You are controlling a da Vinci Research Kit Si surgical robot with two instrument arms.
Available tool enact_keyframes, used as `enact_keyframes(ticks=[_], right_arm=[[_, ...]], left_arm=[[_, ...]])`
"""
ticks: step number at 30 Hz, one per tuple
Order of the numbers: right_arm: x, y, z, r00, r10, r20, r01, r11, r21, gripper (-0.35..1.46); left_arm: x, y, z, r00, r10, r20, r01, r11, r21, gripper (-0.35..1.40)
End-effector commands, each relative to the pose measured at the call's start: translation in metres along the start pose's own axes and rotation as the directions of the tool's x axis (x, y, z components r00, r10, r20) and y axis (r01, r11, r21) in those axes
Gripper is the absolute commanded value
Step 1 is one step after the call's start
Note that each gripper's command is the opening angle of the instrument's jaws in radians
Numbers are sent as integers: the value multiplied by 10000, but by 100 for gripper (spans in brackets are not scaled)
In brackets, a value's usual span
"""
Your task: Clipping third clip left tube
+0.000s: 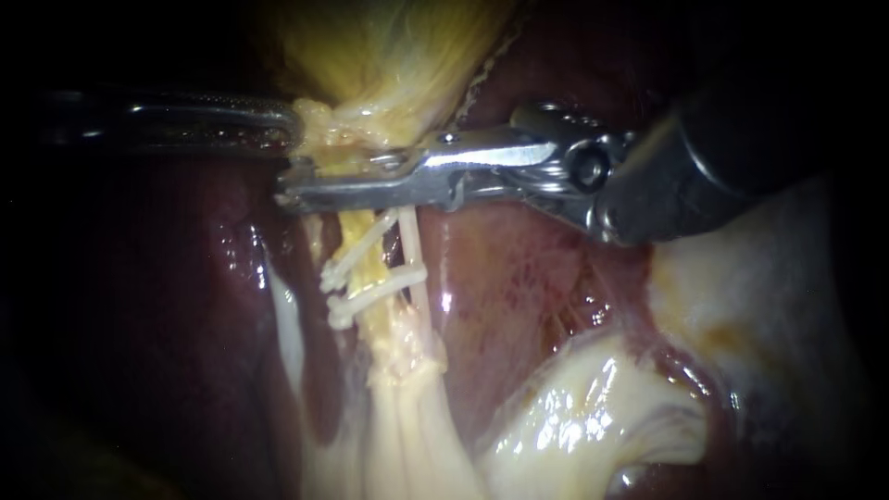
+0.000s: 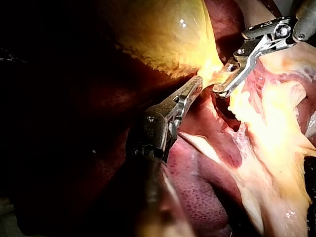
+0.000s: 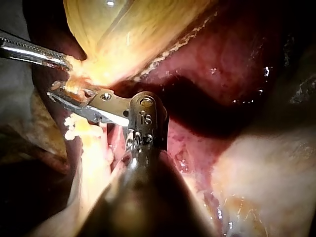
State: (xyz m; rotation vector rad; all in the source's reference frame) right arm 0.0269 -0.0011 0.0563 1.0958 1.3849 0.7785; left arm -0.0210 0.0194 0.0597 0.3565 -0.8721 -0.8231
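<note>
My right instrument (image 1: 293,183) reaches in from the right and lies across the yellowish tube (image 1: 363,239), its jaws closed on the tube from both sides. Just below them two white clips (image 1: 356,261) (image 1: 372,298) sit on the same tube. Above, my left instrument (image 1: 294,125) comes in from the left, shut on the yellow tissue at the narrow end of the gallbladder (image 1: 389,56). The left wrist view shows its jaws (image 2: 196,83) biting that tissue, with my right instrument (image 2: 220,89) just ahead. In the right wrist view, tissue fills my right instrument (image 3: 58,92).
Dark red liver (image 1: 519,278) surrounds the tube on both sides. Pale glistening fatty tissue (image 1: 593,407) bulges at the lower right. A thin whitish strand (image 1: 414,250) runs beside the tube. The gallbladder's body (image 3: 128,34) hangs above both instruments.
</note>
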Motion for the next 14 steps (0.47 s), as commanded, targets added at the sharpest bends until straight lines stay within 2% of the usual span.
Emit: enact_keyframes(ticks=[1,6,14], right_arm=[[-1,-1,0,10000,52,10,-52,10000,16,-35],[-3,-6,3,10000,49,15,-49,10000,22,-35],[-4,-4,3,10000,39,18,-39,10000,19,-35]], left_arm=[[0,0,0,10000,-2,0,2,10000,-2,-35],[0,0,0,10000,-1,0,1,10000,0,-35],[0,0,0,10000,-1,0,1,10000,-1,-35]])
